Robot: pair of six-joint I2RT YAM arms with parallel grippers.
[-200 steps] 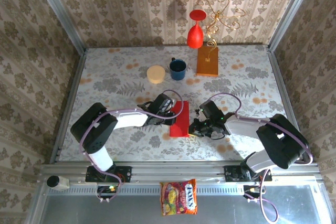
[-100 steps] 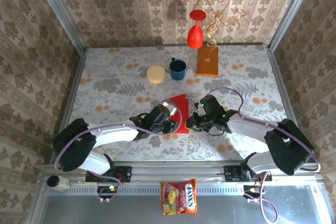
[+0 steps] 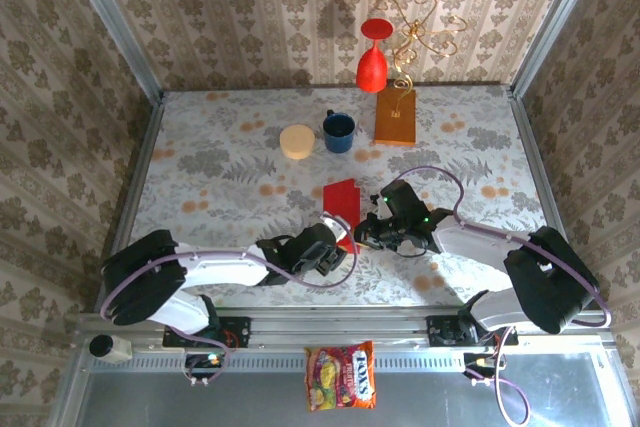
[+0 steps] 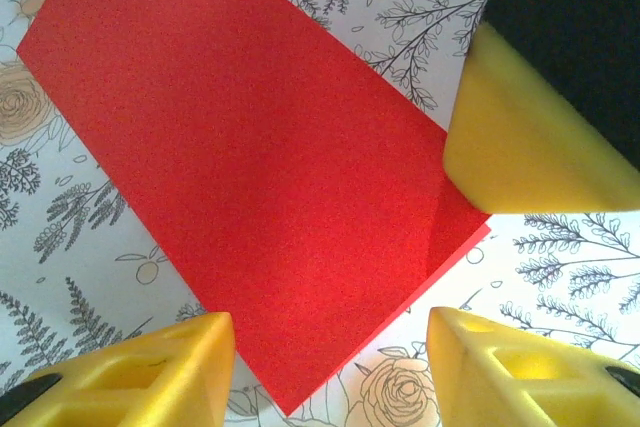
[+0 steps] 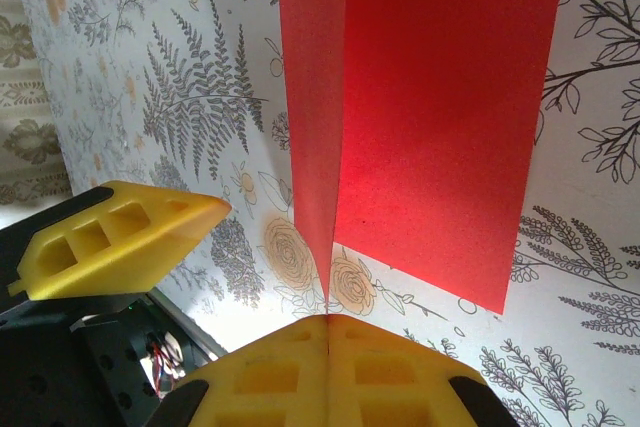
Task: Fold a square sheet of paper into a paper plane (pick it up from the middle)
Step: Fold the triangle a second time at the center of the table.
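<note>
Two arms are crowded round the square sheet of paper, which sits a bit below the middle of the overhead shot on the flowery table, folded over into a long red strip. The right gripper comes in from the right of the frame and its jaws are pressed fully together. On its own camera the yellow fingertips meet at the bottom edge, and the paper has one narrow flap standing up along a crease. The tip of that flap runs straight into the seam between the fingertips, so it looks pinched there, while the wider part lies flat on the table. The left gripper reaches in from the lower left with its jaws partway apart and nothing in them. On the left wrist camera the paper fills the middle, its lower corner pointing down into the gap of the left gripper. One of the right gripper's fingers sits on the paper's corner at the right of that frame. Further up the overhead frame, well apart from the paper, are a blue mug, a pale round disc, an orange-brown block and a red goblet.
</note>
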